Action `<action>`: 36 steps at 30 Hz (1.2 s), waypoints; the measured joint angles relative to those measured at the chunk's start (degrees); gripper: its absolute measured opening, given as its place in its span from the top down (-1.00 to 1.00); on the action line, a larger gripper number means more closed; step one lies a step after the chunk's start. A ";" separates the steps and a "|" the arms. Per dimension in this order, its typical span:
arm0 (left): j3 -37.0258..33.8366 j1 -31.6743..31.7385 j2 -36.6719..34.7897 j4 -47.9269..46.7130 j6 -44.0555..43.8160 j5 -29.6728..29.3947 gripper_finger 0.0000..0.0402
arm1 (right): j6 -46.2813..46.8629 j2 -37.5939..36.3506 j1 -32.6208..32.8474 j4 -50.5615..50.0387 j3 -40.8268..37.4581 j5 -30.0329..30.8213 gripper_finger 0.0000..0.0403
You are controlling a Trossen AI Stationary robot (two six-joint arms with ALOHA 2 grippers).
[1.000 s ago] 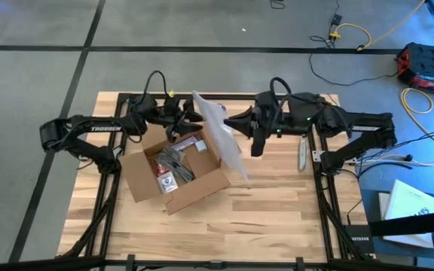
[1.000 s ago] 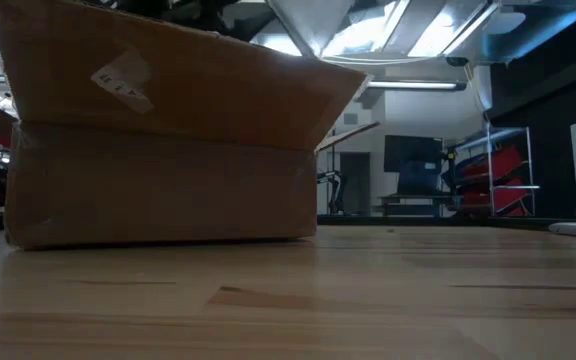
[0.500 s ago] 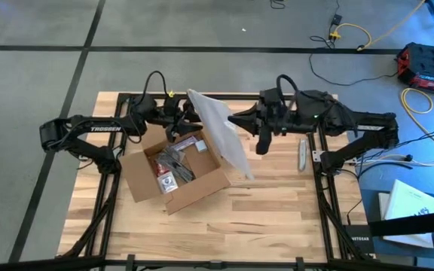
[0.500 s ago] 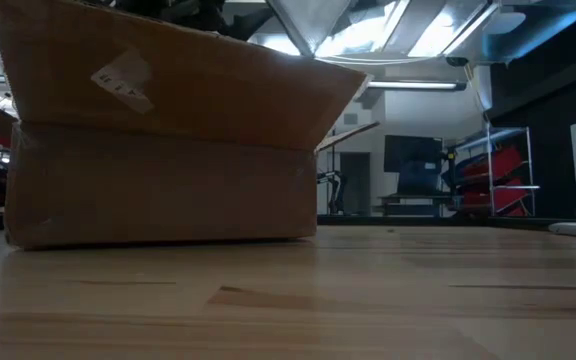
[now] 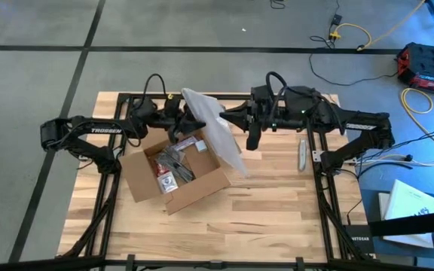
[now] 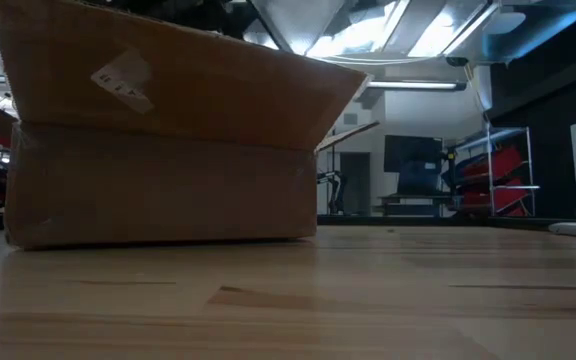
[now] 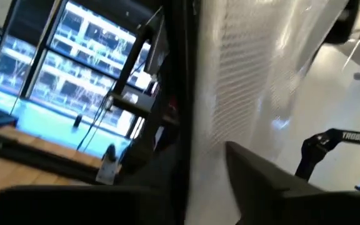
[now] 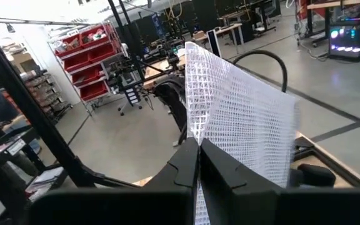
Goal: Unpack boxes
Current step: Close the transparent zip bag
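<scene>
Above the open cardboard box, the right gripper pinches the clear plastic bag between closed jaws and the left gripper is still closing on it; best lift it evenly, once both holds are firm.

low view: cardboard box cut off at the picture's left and top edges | high view: box contents too small to identify; left gripper's fingertips hidden behind the plastic bag | left wrist view: bag blurred, its edges out of frame
</scene>
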 joint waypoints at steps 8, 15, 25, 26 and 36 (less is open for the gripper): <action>0.09 -0.28 0.01 15.70 -9.15 1.41 1.00 | -3.83 0.80 -0.76 -2.55 0.00 7.93 0.99; 0.44 -0.11 -0.03 17.85 -11.88 1.15 1.00 | -18.52 0.56 -0.65 -2.35 0.00 15.97 0.71; 4.32 3.99 -0.10 13.91 -13.90 -0.82 1.00 | -42.75 0.14 -0.65 -2.20 0.00 29.88 -0.16; 4.78 4.66 -0.10 12.92 -14.37 -0.84 1.00 | -44.52 0.14 -0.65 -2.07 0.00 31.58 -0.24; 7.34 9.75 -0.09 3.30 -14.49 -0.84 1.00 | -63.84 0.14 0.59 -0.41 0.00 49.18 -0.71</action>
